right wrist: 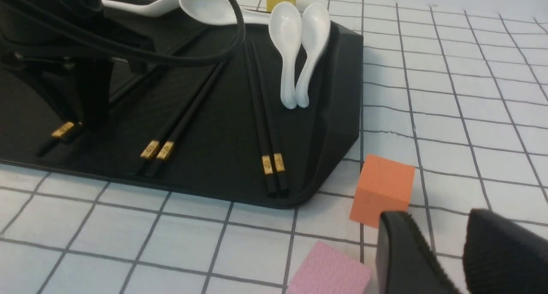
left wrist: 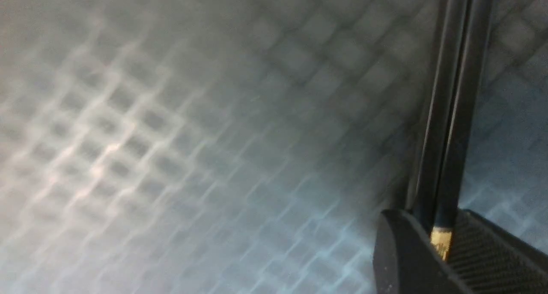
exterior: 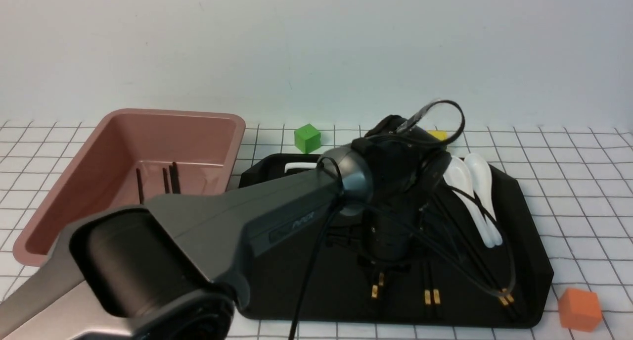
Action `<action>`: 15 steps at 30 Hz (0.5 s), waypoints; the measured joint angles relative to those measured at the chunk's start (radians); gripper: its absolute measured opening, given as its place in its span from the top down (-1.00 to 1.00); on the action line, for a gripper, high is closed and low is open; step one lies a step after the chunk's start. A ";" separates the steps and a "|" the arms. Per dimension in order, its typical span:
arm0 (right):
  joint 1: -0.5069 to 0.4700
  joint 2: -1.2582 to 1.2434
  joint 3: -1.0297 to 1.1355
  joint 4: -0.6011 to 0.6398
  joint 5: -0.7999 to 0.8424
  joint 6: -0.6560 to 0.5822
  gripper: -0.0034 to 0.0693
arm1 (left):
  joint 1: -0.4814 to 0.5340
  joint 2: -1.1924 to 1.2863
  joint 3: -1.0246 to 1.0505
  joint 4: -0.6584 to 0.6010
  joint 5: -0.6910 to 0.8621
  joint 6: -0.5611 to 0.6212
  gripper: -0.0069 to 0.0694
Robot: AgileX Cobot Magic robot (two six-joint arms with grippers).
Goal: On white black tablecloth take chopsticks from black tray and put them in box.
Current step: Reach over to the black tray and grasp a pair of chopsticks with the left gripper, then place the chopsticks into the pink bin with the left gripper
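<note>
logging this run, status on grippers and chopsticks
left fingers closing around chopstick pair in black tray; right fingers apart, nothing between; left arm crosses above tray

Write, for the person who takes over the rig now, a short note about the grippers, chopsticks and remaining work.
Left gripper: fingers around one chopstick pair in the black tray; firmness of grip unclear.
Right gripper: open, beside the tray.
Done: some chopsticks are in the box; the arm hides part.
Left: box this pair, plus two more pairs in the tray.
</note>
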 joint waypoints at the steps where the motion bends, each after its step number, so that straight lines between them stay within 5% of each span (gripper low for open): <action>1: 0.000 0.000 0.000 0.000 0.000 0.000 0.25 | 0.000 -0.027 0.000 0.005 0.005 -0.001 0.49; 7: 0.000 0.000 0.000 0.000 0.000 0.000 0.25 | 0.033 -0.265 0.000 0.033 0.006 0.019 0.49; 15: 0.000 0.000 0.000 0.000 0.000 0.000 0.25 | 0.278 -0.562 0.220 -0.024 0.012 0.115 0.49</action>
